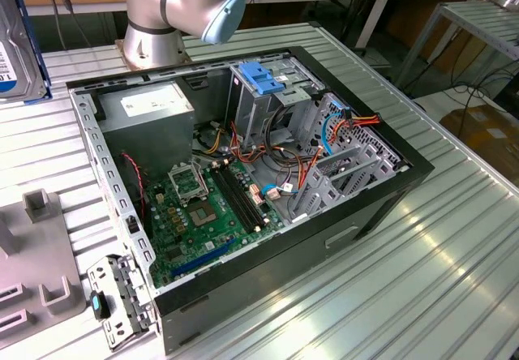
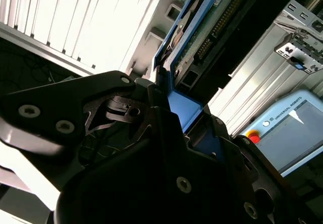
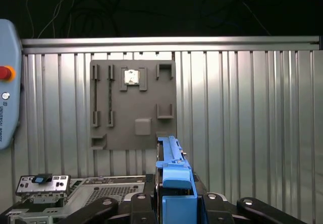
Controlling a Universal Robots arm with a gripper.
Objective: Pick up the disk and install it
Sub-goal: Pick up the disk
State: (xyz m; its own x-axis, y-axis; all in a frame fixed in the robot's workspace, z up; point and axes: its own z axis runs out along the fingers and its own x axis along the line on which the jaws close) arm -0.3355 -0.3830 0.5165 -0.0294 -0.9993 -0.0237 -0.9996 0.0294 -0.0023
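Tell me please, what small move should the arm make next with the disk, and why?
Probably carry it sideways toward the open computer case. The gripper is shut on the disk, which hangs at the exterior view's left, off the table and apart from the case, so it seems picked up but not yet installed.

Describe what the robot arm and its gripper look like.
The robot arm is built of thick silver-grey metal tubes, with a pale blue round joint cap and a round metal base. The gripper is matte black, with angular linked fingers studded with small silver screw heads.
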